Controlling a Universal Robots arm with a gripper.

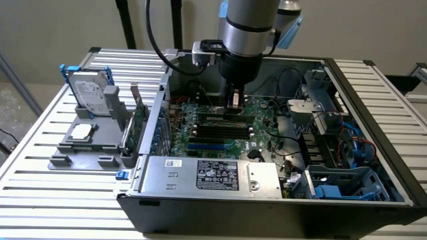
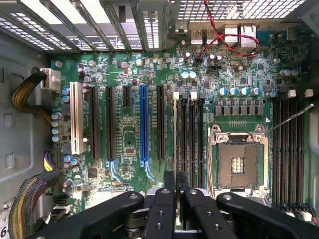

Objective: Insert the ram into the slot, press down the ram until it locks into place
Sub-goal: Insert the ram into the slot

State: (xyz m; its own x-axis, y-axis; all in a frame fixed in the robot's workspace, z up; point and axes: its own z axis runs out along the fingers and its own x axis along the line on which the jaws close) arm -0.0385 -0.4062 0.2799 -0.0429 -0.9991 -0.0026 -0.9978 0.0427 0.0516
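- Jaws clenched on the ram (image 2: 175,130), edge-on between them, over the black slots (image 2: 192,134) beyond their tips
- Best kept upright and parallel to its slot, then pressed evenly

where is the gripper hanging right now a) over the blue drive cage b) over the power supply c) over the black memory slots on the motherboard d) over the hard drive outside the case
C: the gripper hangs inside the case over the memory slots, its fingers shut on the ram, which the wrist view shows edge-on in line with them.
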